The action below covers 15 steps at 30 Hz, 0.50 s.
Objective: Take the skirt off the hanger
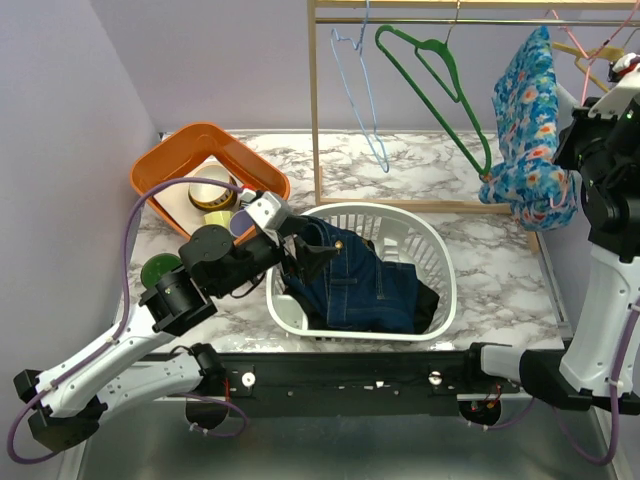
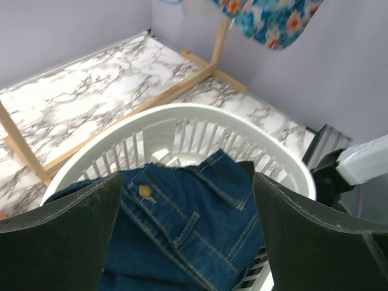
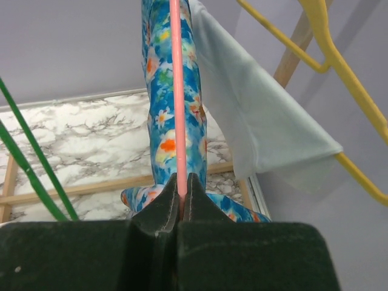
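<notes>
The blue floral skirt (image 1: pixel 528 130) hangs on a pink hanger (image 3: pixel 176 91) at the right end of the wooden rack (image 1: pixel 314 100). It also shows in the right wrist view (image 3: pixel 160 115) and at the top of the left wrist view (image 2: pixel 273 18). My right gripper (image 3: pixel 180 189) is shut on the pink hanger's wire, just beside the skirt. My left gripper (image 2: pixel 188 179) is open and empty, hovering over dark denim clothing (image 2: pixel 188 224) in the white laundry basket (image 2: pixel 182 115), at the basket's left rim (image 1: pixel 275 300) in the top view.
An orange bin (image 1: pixel 200 145) with tape rolls sits at the back left, with a green round object (image 1: pixel 158 268) near it. A green hanger (image 1: pixel 440 70) and a blue hanger (image 1: pixel 360 90) hang on the rack. A yellow hanger (image 3: pixel 327 48) carries a pale cloth (image 3: pixel 254 115) beside the skirt.
</notes>
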Each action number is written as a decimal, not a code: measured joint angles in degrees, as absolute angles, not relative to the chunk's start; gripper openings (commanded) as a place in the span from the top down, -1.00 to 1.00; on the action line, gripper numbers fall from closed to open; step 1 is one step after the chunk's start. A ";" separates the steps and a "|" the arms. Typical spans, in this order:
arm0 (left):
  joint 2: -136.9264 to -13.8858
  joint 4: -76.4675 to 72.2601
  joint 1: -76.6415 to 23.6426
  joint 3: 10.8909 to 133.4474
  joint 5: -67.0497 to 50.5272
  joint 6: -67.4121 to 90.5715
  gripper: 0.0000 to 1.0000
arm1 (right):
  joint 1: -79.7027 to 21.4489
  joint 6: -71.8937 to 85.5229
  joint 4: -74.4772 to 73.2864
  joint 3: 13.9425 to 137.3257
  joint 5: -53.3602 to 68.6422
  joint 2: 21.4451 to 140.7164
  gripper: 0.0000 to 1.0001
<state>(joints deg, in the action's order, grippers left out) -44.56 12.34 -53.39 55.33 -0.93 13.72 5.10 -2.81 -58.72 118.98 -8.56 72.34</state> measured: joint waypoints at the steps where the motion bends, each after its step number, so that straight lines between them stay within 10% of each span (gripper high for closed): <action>1: -44.80 11.97 -53.39 55.88 -1.21 14.13 -0.98 | 5.10 -2.15 -59.72 118.80 -8.58 71.50 0.99; 15: -48.49 -0.69 -53.39 55.37 -11.44 24.23 -0.97 | 5.10 11.70 -65.73 99.92 -3.73 53.41 0.99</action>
<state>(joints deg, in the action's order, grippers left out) -48.49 -0.69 -53.39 55.37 -11.44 24.23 5.10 11.70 -65.73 99.92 -3.73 53.41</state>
